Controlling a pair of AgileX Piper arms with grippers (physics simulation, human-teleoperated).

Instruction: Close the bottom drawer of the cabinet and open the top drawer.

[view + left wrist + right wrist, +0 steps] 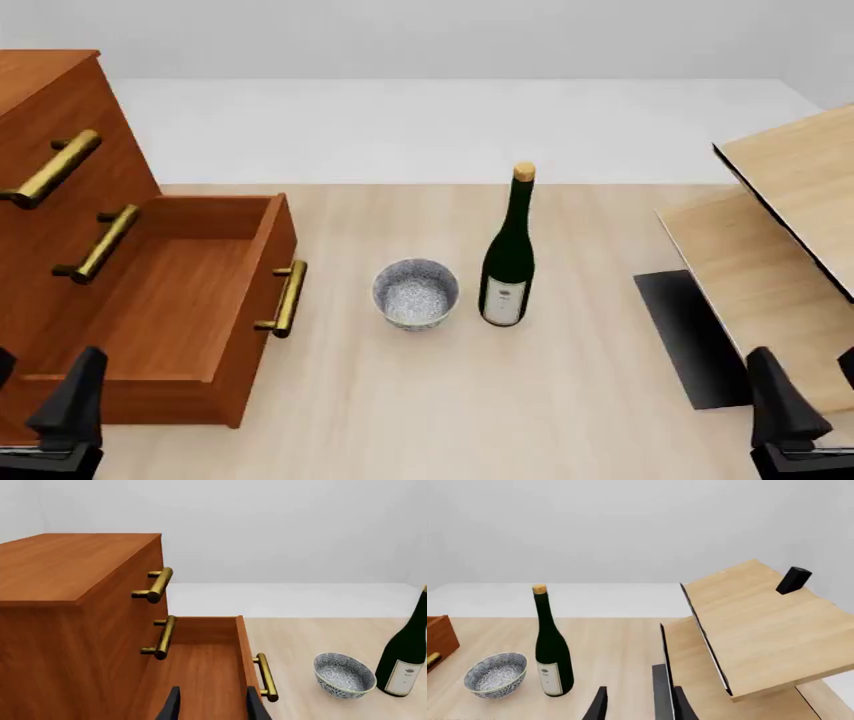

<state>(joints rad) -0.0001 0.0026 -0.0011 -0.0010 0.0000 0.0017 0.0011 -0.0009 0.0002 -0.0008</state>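
The reddish-brown cabinet [40, 80] stands at the table's left. Its bottom drawer [167, 300] is pulled far out, showing an empty interior, with a brass handle [283, 298] on its front. The top drawer [74, 110] sits flush, as does the middle one. My left gripper [38, 392] hangs open at the near left, over the open drawer's near end; the left wrist view shows the left gripper [213, 707] looking down into the bottom drawer [200, 670], with the top drawer [127, 575] above. At the near right, my right gripper [811, 392] is open and holds nothing.
A patterned bowl [415, 293] and a dark green wine bottle [509, 255] stand mid-table, right of the open drawer. Pale slanted wooden boards [787, 210] on a black base [687, 335] fill the right side, close beside my right gripper [640, 707].
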